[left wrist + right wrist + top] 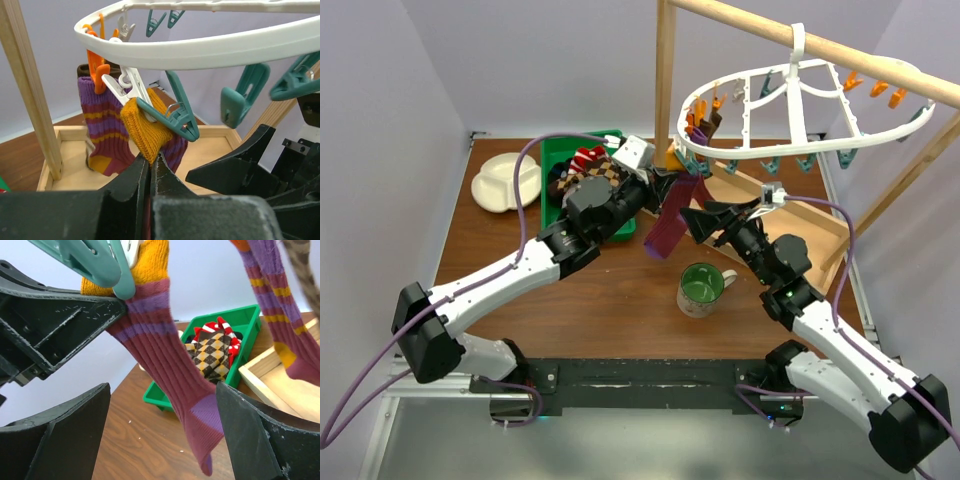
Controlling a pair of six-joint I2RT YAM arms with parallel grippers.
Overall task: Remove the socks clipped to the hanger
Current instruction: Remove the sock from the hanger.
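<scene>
The white oval hanger [790, 150] hangs by its hook from the wooden pole. A teal clip [175, 120] on its rim holds a maroon sock [170, 370] by the orange cuff [142, 127]. My left gripper [149, 159] is shut on that cuff just below the clip. In the top view it [663, 190] is at the hanger's left end, the sock [670, 228] dangling beneath. My right gripper [162, 390] is open, its fingers either side of the sock's foot without touching it. A second, purple sock [100, 135] with yellow stripes hangs from an orange clip [97, 70] behind.
A green bin [552, 160] at the back left holds checkered and red-white socks [212, 347]. A white dish [505, 180] lies to its left. A green mug [700, 288] stands near the middle front. A wooden tray [825, 235] and an upright post [665, 70] stand under the hanger.
</scene>
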